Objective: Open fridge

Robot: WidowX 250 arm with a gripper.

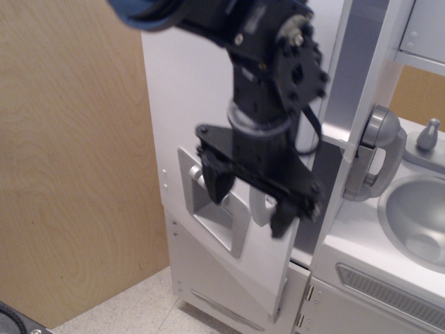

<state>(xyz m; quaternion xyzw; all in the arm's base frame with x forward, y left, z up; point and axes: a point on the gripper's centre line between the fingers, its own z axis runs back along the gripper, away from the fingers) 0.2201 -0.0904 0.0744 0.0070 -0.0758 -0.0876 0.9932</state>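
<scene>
The fridge (184, 97) is a tall silver-white cabinet. Its big door stands partly swung out toward the camera, with a dark gap (323, 202) showing along its right edge. My black gripper (249, 202) hangs in front of the door, fingers spread wide. One finger (215, 184) covers the dispenser panel's (219, 226) buttons. The other finger (281, 219) is to the right of the curved silver handle (260, 209). The handle's lower end shows between the fingers, and neither finger seems to press on it. The image is motion-blurred.
A smaller lower door (215, 282) sits below. To the right is a low cabinet with a round sink (417, 216), a faucet (430, 133) and a silver looped handle (379, 149). A wooden panel (76, 160) stands to the left.
</scene>
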